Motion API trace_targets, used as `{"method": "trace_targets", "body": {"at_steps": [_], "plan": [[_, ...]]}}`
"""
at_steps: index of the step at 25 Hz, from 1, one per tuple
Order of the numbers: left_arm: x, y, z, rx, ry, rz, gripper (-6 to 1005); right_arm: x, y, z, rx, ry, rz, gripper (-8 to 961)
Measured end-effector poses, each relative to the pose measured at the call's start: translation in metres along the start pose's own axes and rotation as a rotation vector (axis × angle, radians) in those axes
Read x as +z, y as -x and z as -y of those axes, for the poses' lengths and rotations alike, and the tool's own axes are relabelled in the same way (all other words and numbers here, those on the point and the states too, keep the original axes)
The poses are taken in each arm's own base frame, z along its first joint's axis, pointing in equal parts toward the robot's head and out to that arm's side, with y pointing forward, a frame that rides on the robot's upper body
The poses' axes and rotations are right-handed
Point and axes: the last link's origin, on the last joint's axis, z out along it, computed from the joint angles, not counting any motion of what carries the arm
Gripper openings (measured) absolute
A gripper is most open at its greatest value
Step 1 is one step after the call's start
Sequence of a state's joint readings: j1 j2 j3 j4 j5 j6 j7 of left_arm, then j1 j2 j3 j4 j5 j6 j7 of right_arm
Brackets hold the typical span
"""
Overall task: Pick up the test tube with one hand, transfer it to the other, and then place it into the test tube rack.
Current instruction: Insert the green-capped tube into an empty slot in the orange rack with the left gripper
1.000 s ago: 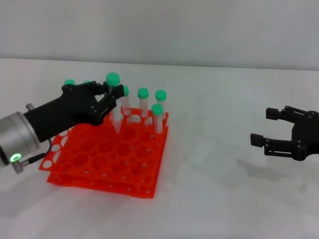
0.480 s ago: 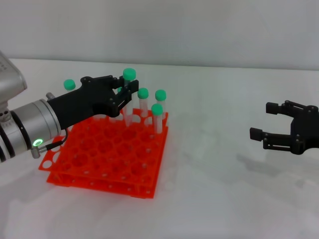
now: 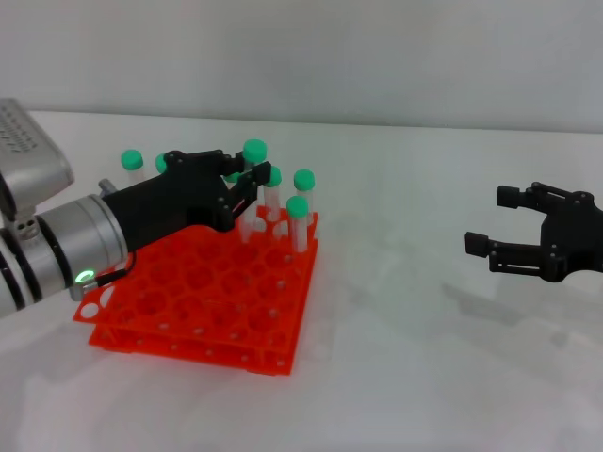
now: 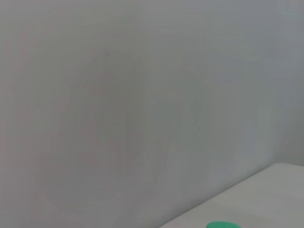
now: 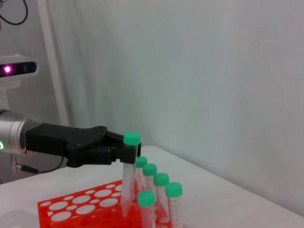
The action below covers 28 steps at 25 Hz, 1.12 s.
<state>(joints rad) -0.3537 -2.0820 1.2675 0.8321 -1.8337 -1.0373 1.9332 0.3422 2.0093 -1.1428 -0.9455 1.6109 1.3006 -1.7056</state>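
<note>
The orange-red test tube rack point(image 3: 203, 301) sits on the white table point(image 3: 424, 377) at the near left. Above its far rows the left gripper point(image 3: 237, 182) is clenched on the test tube point(image 5: 128, 176), green cap up, tapered tip just above the rack's holes. Other green-capped tubes point(image 3: 300, 218) stand in the far holes beside it. Well apart to the right, the right gripper point(image 3: 499, 221) hovers with fingers spread, holding nothing

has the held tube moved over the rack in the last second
Yes. In the left end effector, the tube shifted right and away, toward the rack's far-right tubes.
</note>
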Motion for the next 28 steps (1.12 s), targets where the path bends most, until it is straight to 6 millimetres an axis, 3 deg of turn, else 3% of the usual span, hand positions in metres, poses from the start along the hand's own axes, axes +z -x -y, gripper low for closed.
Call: {"method": "trace_targets", "body": {"at_steps": [11, 28], "plan": [[0.025, -0.002, -0.004, 0.014, 0.052, 0.011, 314, 0.01, 0.001, 0.003, 0.012, -0.001, 0.003, 876], [0.025, 0.003, -0.002, 0.02, 0.032, 0.028, 331, 0.013, 0.007, 0.009, 0.004, -0.024, 0.011, 876]]}}
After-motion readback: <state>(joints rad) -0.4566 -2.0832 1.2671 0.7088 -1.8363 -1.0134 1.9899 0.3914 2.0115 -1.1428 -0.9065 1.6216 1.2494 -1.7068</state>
